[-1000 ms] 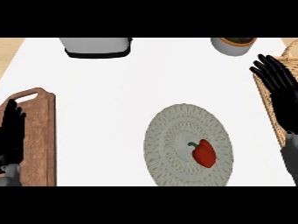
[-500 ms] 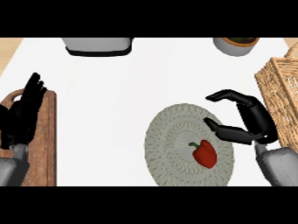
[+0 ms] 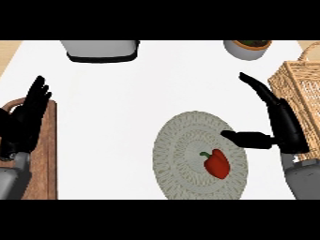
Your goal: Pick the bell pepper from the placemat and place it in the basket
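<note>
A red bell pepper (image 3: 216, 163) with a green stem lies on the round grey woven placemat (image 3: 183, 140), a little right of its middle. My right hand (image 3: 281, 123) hovers at the placemat's right edge, fingers straight and pointing up-left, thumb stretched toward the pepper and apart from it. The wicker basket (image 3: 315, 101) stands at the right edge, just behind that hand. My left hand (image 3: 22, 117) rests open over the wooden board at the far left, fingers up.
A wooden cutting board (image 3: 43, 154) lies along the left edge. At the back stand a grey appliance (image 3: 100, 49) and a small pot (image 3: 247, 48). White counter top lies between the board and the placemat.
My right hand has uncurled from a half-bent pose into straight fingers and shifted slightly right. The view has barely moved, so the basket shows in about the same place. The pepper has not moved.
</note>
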Robot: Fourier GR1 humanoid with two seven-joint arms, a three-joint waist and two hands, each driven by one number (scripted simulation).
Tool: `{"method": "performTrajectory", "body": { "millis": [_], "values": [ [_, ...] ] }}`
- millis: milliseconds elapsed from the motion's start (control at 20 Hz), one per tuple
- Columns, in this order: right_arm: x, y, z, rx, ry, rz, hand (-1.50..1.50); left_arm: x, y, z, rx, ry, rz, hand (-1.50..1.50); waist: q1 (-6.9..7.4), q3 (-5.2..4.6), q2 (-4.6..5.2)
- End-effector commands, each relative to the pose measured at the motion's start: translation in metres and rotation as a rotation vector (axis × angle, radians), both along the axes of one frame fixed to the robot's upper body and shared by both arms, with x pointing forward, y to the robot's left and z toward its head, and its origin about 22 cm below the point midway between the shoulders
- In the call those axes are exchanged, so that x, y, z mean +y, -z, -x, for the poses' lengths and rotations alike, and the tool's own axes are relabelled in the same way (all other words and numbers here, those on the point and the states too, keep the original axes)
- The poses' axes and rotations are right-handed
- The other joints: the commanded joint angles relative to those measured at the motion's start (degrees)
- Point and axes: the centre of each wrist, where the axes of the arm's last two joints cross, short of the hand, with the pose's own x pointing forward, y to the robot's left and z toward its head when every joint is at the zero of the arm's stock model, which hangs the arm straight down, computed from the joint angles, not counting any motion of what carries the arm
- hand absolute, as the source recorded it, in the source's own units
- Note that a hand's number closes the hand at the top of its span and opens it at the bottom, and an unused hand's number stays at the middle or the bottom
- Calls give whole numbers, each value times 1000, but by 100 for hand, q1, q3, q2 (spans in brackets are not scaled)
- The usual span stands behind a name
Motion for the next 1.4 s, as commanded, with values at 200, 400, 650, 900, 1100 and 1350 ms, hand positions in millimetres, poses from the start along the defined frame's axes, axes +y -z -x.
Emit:
{"method": "performTrajectory", "body": {
  "millis": [200,400,650,900,1100,1350],
  "values": [
    [-24,-45,13,420,-70,530,-150,7,-9,-6,-5,-2,-4,0,0,-23,-12],
    [-19,-83,37,528,-155,584,-150,11,-3,1,-6,-4,-1,0,-17,1,-2],
    [-25,-113,48,571,-147,535,-150,2,10,0,-10,14,7,0,71,15,43],
    [-14,-79,47,530,-125,404,-150,-7,-8,-1,-8,33,6,0,112,21,50],
    [-14,-54,56,514,-139,364,-150,-6,22,-9,-4,30,4,0,83,19,61],
    [-3,-20,56,525,-153,363,-150,6,2,-15,-4,29,11,0,100,20,55]
  ]
}}
